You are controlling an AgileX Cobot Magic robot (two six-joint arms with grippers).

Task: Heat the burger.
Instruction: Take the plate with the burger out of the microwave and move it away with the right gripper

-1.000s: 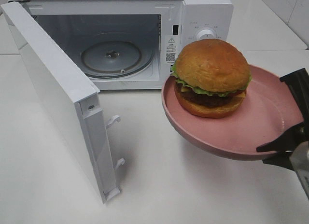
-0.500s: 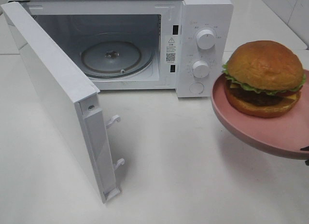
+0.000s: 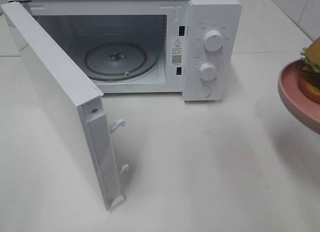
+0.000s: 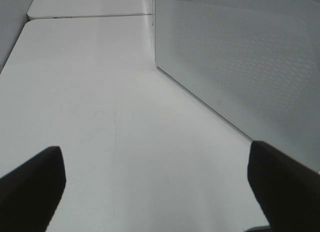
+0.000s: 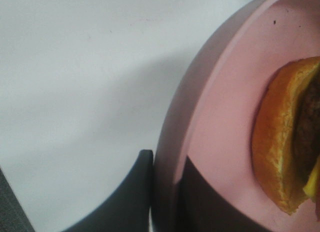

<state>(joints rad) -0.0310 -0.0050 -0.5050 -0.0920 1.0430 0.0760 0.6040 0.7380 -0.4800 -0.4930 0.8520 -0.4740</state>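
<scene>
White table (image 3: 210,162) | right gripper (image 5: 167,192) clamps plate (image 5: 220,137) rim, seen only by wrist | left gripper (image 4: 155,192) spread

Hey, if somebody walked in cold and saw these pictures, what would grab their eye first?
Probably the white microwave at the back of the table, its door swung wide open toward the front left and the glass turntable bare inside. Next, the pink plate poking in at the right edge, carrying the burger, with the right pincer clamped on the plate's rim.
</scene>
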